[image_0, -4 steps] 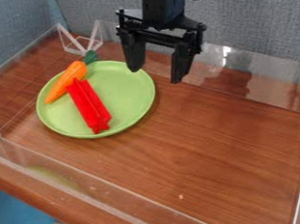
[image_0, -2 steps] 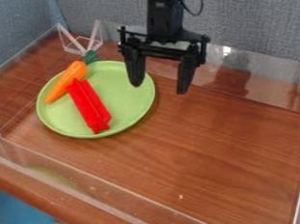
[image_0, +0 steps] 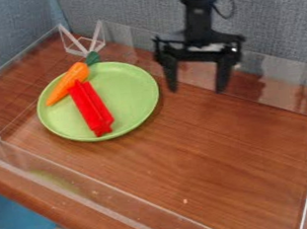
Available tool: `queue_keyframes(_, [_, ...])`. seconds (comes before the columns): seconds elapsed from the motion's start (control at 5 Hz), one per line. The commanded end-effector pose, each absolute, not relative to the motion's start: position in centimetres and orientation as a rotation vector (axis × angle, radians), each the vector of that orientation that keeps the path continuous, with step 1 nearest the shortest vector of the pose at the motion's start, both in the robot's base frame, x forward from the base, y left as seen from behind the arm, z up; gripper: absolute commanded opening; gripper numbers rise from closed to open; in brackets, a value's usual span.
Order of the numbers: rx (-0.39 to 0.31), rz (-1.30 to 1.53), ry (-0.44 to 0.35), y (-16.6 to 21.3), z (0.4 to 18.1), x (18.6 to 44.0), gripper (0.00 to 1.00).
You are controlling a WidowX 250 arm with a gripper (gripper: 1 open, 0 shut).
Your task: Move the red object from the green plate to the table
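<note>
A long, ridged red object (image_0: 91,110) lies on the round light-green plate (image_0: 132,106) at the left of the table (image_0: 212,152). It runs from the plate's upper left toward its lower middle. My gripper (image_0: 198,83) hangs to the right of the plate, above bare wood, fingers pointing down. It is open and holds nothing. It is well apart from the red object.
An orange carrot (image_0: 69,82) with a green top rests on the plate's upper left rim beside the red object. Clear acrylic walls (image_0: 275,75) line the table's edges. A clear acrylic bracket (image_0: 82,40) sits in the back left corner.
My gripper has moved to the right, from over the plate's right rim to a spot above the bare table. It stayed open. The red object and carrot have not moved.
</note>
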State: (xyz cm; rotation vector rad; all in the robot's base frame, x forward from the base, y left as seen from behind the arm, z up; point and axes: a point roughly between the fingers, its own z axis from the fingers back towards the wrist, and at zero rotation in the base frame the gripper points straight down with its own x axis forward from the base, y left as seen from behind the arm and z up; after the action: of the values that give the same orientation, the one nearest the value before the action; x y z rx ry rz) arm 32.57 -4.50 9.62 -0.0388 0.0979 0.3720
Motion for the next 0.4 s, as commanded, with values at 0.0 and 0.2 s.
queue_keyframes(0.0, [-0.082,0.433,0.013,-6.6,11.2,34.2,1.0])
queue_keyframes(0.2, [-0.106,0.495,-0.004,-8.3,10.7,35.3,1.0])
